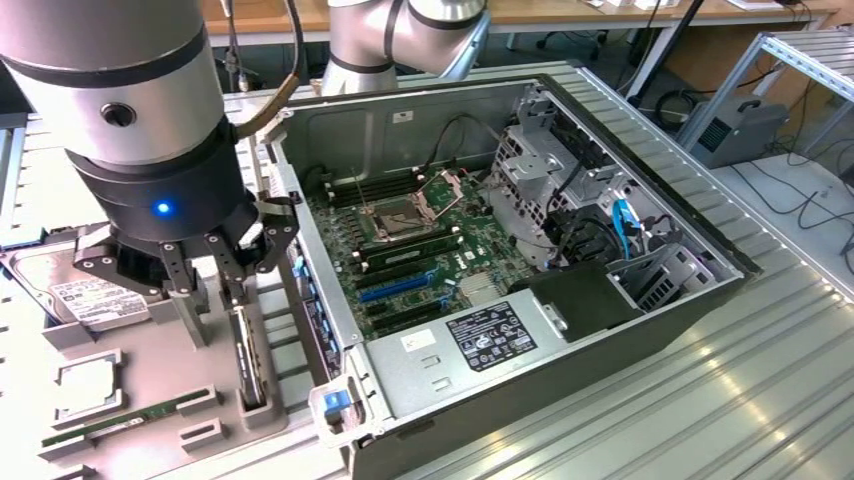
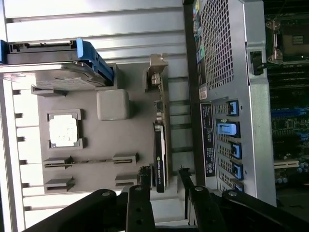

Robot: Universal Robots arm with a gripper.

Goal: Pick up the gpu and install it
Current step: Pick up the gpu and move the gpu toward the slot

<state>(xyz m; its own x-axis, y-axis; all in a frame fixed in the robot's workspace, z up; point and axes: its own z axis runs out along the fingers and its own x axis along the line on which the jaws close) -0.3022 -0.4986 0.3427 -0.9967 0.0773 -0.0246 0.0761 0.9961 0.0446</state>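
Note:
The gpu [image 1: 248, 365] stands on its long edge in a slot of the grey parts tray [image 1: 147, 372], to the exterior view's left of the open computer case [image 1: 561, 300]. In the wrist view the gpu [image 2: 160, 152] shows its black face, green board and silver end bracket. My gripper [image 1: 218, 322] hangs just over the card's far end. Its jaws stand apart and hold nothing. In the wrist view the gripper [image 2: 165, 181] has its black fingers [image 2: 145, 183] on either side of the card's near end, without touching it.
Also on the tray are a hard drive [image 1: 91, 300] in a blue caddy [image 2: 89, 58], a CPU [image 1: 84, 385] and a RAM stick [image 1: 114, 422]. Inside the case lie the motherboard [image 1: 414, 245], a blue expansion slot [image 1: 394, 288] and the power supply [image 1: 467, 345].

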